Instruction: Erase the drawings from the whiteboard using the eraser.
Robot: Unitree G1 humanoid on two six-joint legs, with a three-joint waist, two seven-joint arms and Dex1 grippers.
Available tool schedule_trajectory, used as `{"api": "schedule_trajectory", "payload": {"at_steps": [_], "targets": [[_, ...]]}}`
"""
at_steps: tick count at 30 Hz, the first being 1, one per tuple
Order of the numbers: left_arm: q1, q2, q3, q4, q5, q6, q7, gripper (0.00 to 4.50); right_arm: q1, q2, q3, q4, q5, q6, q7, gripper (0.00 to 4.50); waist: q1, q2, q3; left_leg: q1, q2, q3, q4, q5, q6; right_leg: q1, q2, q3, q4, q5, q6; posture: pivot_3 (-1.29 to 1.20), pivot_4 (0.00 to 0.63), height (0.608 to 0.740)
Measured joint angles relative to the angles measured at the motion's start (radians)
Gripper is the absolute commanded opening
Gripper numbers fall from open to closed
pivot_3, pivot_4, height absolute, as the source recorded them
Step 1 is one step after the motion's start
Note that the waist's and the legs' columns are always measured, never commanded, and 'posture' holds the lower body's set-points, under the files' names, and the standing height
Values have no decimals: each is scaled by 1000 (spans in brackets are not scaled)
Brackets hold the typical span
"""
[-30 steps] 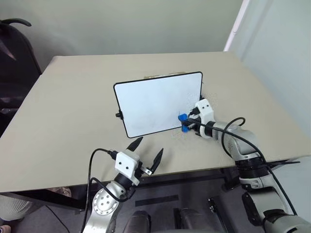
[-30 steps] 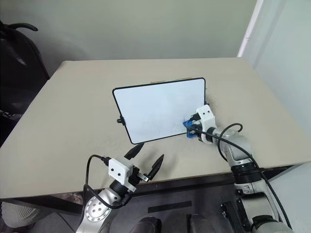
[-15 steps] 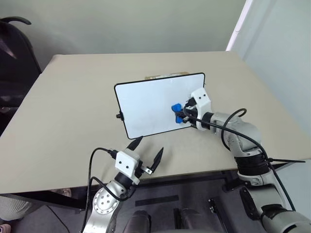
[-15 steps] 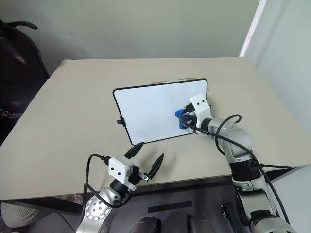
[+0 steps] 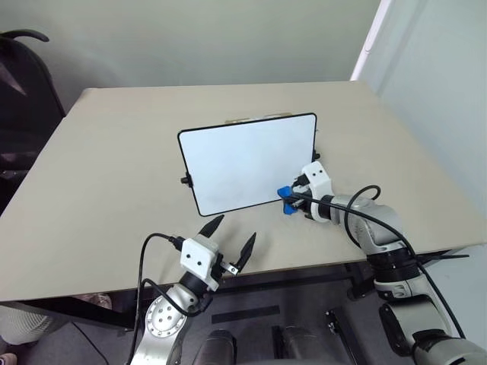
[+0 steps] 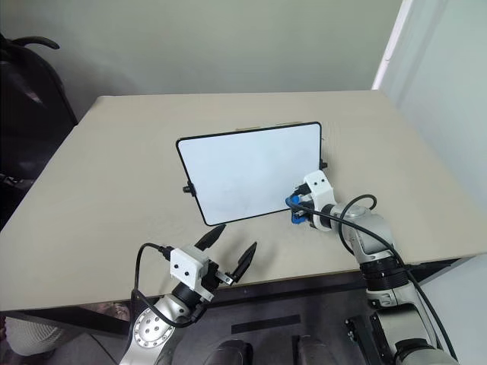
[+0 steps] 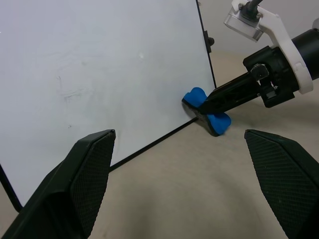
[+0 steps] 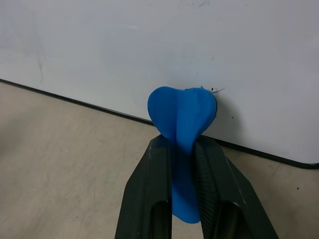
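The whiteboard [image 5: 243,160] stands tilted on the beige table [image 5: 114,167], a white face in a thin black frame. My right gripper [image 5: 292,199] is shut on the eraser [image 8: 182,117], a small bright blue block. It presses the eraser [image 7: 204,110] against the board's lower right corner, at the bottom frame edge. The drawings are hidden; the face shows white, with faint smudges and a few tiny dark specks beside the eraser. My left gripper [image 5: 233,230] hangs open and empty over the table's front edge, in front of the board's lower left part.
A black chair [image 5: 19,91] stands off the table's far left. A thin tan object [image 5: 255,119] peeks from behind the board's top edge. The table's right edge [image 5: 426,175] runs close to my right arm, with a white pole [image 5: 369,42] behind.
Half a second ago the eraser was higher on the board's right part; my right gripper has drawn it down to the lower right corner. The left gripper has not moved.
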Motion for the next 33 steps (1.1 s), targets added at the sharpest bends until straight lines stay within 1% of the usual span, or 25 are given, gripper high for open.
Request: {"api": "schedule_trajectory", "payload": {"at_steps": [4, 10, 12, 13, 17, 22, 24, 26, 31, 33], "targets": [[0, 0, 0, 0, 0, 0, 0, 4500, -5, -6, 1, 3, 0, 22, 6, 581, 0, -1, -1, 0, 0, 0, 0, 4, 6, 1, 0, 0, 0, 2, -4, 0, 150, 730], [-2, 0, 0, 0, 0, 0, 0, 4500, -31, -14, 4, 39, 0, 47, 12, 581, 0, -2, -6, 1, 0, 0, 0, 3, 6, 1, 0, 0, -1, 1, -2, 0, 150, 730], [-2, 0, 0, 0, 0, 0, 0, 4500, -34, -18, -1, 46, 1, 43, 11, 581, 3, -2, -6, 0, 0, 0, 0, 1, 1, 1, 0, 0, -1, 0, -2, 0, 150, 730], [-2, 0, 0, 0, 0, 0, 0, 4500, -34, -20, -7, 48, 0, 39, 10, 581, 5, -2, -5, 0, -1, 0, 0, -1, -2, 1, -1, 0, -1, 0, -2, 0, 150, 730], [-2, 0, 1, 0, 0, 0, 0, 4500, -33, -35, -33, 54, 0, 26, 5, 581, 11, 0, 0, -2, -1, 0, 0, -3, -5, 0, -1, 0, -1, 1, -2, 0, 150, 730], [-1, 2, 1, 0, -2, 0, -1, 4500, -31, -67, -86, 48, 0, -4, -2, 581, 9, -1, 2, -3, -1, 1, 0, -2, -4, 0, -1, 0, 0, 2, -3, 0, 150, 730], [0, 4, 2, 0, -2, 0, -2, 4500, -31, -68, -97, 33, 0, -9, -2, 581, 8, 0, 1, -2, 0, 1, 0, 1, 0, 0, -1, 0, 0, 3, 0, 0, 150, 730], [0, 4, 1, 0, -2, 0, -2, 4500, -31, -66, -97, 22, 0, -9, -2, 581, 4, 0, 1, -2, 0, 1, 0, 5, 7, 1, 0, 0, 0, 3, 1, 0, 150, 730], [-1, 6, 2, 0, -3, 1, -3, 4500, -31, -40, -59, -2, 1, 16, 0, 581, -3, 0, -1, 0, 0, 1, 0, 5, 7, 2, 1, 1, 0, 3, 2, 0, 150, 730], [-1, 7, 2, -1, -3, 1, -3, 4500, -31, -27, -31, -2, 0, 25, 1, 581, -4, 0, -1, 0, 0, 0, 0, 5, 7, 1, 1, 1, -1, 0, 5, 0, 150, 730]]}}
